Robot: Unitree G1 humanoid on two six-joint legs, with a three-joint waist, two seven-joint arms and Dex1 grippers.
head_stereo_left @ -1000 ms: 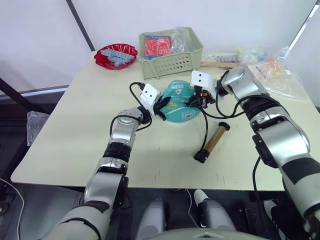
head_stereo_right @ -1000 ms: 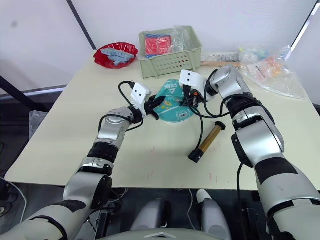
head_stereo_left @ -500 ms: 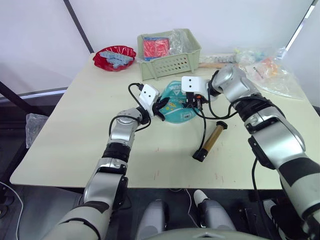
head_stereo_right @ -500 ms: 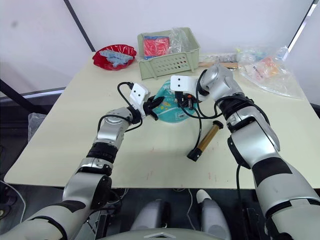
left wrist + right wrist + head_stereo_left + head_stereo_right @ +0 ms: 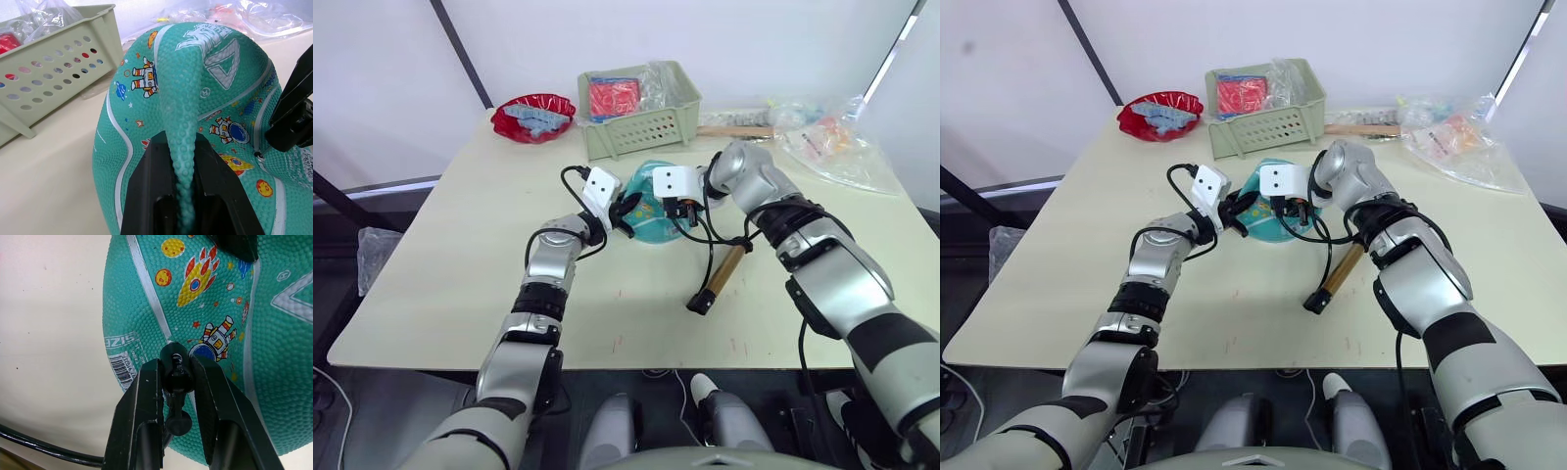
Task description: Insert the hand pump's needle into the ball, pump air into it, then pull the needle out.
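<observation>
A fold of the ball [image 5: 195,83] is being pinched by the left gripper [image 5: 183,161], closed on it. The limp ball is lying mid-table, near the basket [image 5: 641,122]. The needle [image 5: 177,374] fitting is being gripped against the ball by the right gripper [image 5: 177,382]. The pump [image 5: 720,277] is lying to the right.

Open desk [image 5: 450,264] lies on my near and left sides. Behind the ball [image 5: 651,196] stands the green basket [image 5: 636,113], leaving a narrow gap, with a red dish [image 5: 533,115] further left. The hand pump [image 5: 720,277] and its looping hose [image 5: 710,240] block my right approach, plastic bags [image 5: 837,147] beyond.
</observation>
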